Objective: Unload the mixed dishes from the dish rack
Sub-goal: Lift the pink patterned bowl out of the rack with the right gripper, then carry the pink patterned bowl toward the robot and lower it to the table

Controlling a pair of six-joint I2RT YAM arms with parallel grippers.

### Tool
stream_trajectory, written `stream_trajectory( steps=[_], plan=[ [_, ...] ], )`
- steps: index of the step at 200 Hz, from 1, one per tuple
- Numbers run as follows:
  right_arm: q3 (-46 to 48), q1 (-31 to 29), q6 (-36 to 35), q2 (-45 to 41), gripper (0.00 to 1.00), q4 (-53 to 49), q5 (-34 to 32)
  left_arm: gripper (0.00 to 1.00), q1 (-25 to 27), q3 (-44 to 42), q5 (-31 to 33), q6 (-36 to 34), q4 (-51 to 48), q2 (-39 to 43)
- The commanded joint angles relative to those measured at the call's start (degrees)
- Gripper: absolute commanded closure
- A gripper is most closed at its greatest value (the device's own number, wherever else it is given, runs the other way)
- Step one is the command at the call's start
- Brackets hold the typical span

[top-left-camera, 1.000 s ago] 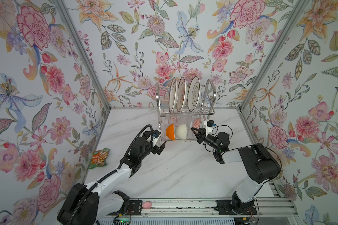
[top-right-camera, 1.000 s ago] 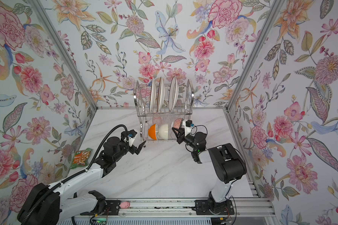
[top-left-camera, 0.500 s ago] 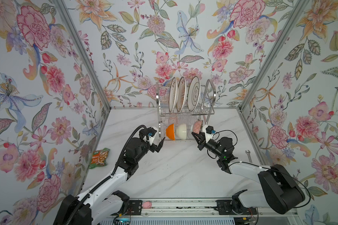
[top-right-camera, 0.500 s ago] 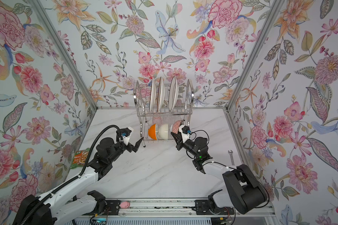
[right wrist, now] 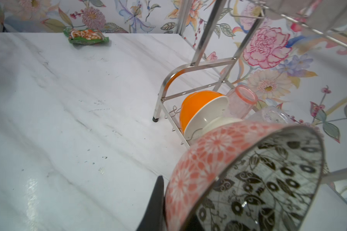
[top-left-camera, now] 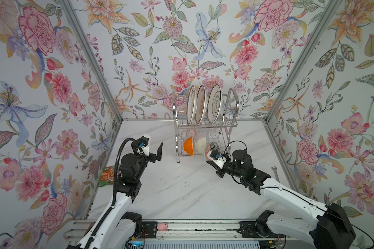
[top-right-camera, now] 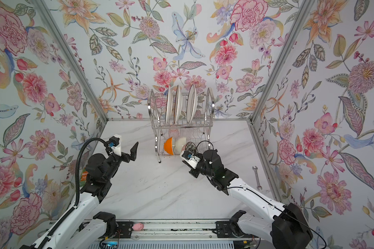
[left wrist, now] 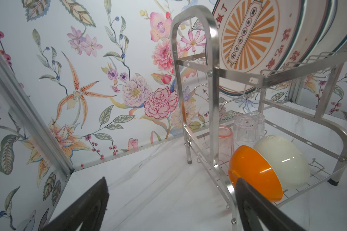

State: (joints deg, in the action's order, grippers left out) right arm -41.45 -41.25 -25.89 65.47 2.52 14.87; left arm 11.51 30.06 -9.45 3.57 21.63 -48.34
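Note:
The dish rack point(top-left-camera: 233, 101) point(top-right-camera: 210, 101) stands at the back of the marble table. Three plates point(top-left-camera: 214, 103) stand on edge in its upper tier. On the lower tier an orange bowl point(top-left-camera: 188, 145) point(left wrist: 254, 172) leans against a cream bowl point(top-left-camera: 201, 144) point(left wrist: 284, 160), with a pink tumbler point(left wrist: 226, 144) and a clear tumbler point(left wrist: 247, 128) behind them. My right gripper point(top-left-camera: 211, 155) point(right wrist: 174, 192) is shut on the rim of the pink-patterned bowl point(top-left-camera: 212, 147) point(right wrist: 218, 152), held tilted at the lower tier's front right. My left gripper point(top-left-camera: 152, 149) point(left wrist: 170, 180) hangs open left of the rack, holding nothing.
A green-orange food packet point(top-left-camera: 108, 174) point(right wrist: 86, 36) lies by the left wall. A steel wrench point(top-left-camera: 275, 171) point(top-right-camera: 257, 176) lies by the right wall. The rack's arched side frame point(left wrist: 176, 60) stands just beyond my left gripper's fingers.
My right gripper has drawn the pink-patterned bowl forward and out from beside the cream bowl. My left gripper has backed away leftward from the rack, still open.

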Motion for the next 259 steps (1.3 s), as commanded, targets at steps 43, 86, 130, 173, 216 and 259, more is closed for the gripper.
stream_trajectory(
  steps=[43, 86, 130, 173, 216, 259],
  plan=[
    [-13.54, -10.10, -16.04, 12.33, 1.00, -17.57, -6.75, 0.01, -4.28, 3.55, 3.33, 5.66, -4.39, -3.96],
    [-19.48, -16.01, -21.13, 21.63, 1.00, -21.00, -9.43, 0.01, -7.93, 5.52, 5.45, 7.49, -5.02, -6.88],
    [-22.47, -19.34, -23.22, 28.14, 1.00, -21.63, -9.71, 0.01, -9.87, 5.78, 5.74, 7.76, -5.53, -9.13],
    [-26.32, -21.82, -26.15, 34.19, 1.00, -24.64, -12.78, 0.01, -10.69, 4.85, 7.22, 7.69, -4.76, -9.77],
    [-27.81, -22.86, -28.43, 37.39, 1.00, -24.69, -15.09, 0.01, -11.22, 3.58, 7.09, 7.07, -3.40, -10.21],
    [-27.99, -23.35, -29.07, 38.93, 1.00, -23.76, -16.58, 0.01, -11.45, 2.81, 6.99, 7.06, -2.64, -10.79]
  ],
)
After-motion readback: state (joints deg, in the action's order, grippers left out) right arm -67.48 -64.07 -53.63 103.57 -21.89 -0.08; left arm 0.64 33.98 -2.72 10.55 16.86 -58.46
